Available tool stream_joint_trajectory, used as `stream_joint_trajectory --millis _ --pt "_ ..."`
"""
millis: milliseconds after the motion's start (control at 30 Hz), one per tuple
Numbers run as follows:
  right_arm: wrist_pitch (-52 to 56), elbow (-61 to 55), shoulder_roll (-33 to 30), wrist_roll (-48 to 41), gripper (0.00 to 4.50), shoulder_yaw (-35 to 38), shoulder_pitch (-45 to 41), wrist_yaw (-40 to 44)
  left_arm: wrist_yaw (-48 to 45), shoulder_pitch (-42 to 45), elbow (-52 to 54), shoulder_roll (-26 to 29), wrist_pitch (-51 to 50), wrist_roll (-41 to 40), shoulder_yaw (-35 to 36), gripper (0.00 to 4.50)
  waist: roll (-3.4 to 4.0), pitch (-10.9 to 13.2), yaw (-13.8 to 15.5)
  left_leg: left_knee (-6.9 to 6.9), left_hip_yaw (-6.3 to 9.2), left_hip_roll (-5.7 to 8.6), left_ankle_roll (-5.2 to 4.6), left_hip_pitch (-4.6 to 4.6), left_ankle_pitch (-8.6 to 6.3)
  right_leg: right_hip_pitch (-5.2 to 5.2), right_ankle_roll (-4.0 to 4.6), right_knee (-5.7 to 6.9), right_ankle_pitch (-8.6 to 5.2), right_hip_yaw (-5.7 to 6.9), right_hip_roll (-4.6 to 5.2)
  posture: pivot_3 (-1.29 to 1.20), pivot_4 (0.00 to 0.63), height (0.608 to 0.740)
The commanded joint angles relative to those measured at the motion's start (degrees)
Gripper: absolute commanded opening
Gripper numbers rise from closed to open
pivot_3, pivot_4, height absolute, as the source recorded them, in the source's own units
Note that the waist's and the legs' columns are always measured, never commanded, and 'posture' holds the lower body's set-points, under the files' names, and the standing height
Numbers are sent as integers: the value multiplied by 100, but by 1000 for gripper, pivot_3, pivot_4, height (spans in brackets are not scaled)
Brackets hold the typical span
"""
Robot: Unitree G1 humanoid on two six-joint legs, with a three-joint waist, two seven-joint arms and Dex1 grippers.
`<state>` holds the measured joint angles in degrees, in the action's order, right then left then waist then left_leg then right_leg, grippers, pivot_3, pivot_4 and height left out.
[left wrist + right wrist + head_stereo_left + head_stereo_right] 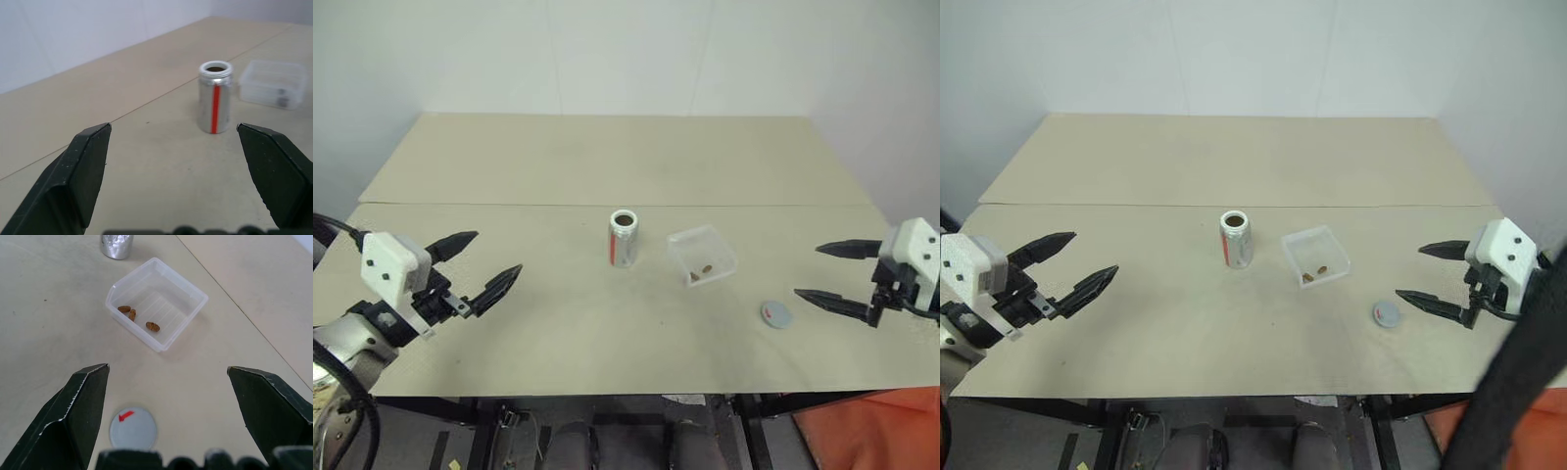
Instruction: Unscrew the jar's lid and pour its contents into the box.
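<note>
Hovering wide open and empty, the left gripper (480, 264) faces the uncapped jar (624, 238) across bare table (558, 333). Equally spread and empty, the right gripper (826, 272) hangs beside the lid (776, 313) near the front edge. Between them, the box (702, 254) holds the contents (132, 314).

Open silvery jar (624, 238) stands upright beside clear box (702, 255) holding brown bits (133, 314); lid (776, 313) lies flat nearby.
</note>
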<state>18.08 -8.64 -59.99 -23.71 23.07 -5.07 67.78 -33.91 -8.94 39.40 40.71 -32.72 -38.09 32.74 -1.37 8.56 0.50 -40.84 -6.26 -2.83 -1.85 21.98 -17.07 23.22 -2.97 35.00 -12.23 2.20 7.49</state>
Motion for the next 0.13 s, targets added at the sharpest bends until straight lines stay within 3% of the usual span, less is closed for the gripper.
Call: stream_joint_trajectory --millis 33,133 --pt "-142 345 -20 94 4500 -386 -598 7 576 138 182 -77 -293 -34 13 4481 0 0 0 0 0 0 0 1 0 0 0 0 0 0 0 0 150 740" --pt "-276 646 192 232 4500 -883 -1122 -12 881 342 141 -88 -530 -40 -199 4481 -1 0 -2 0 -2 1 0 0 1 0 3 0 2 1 0 0 150 740"
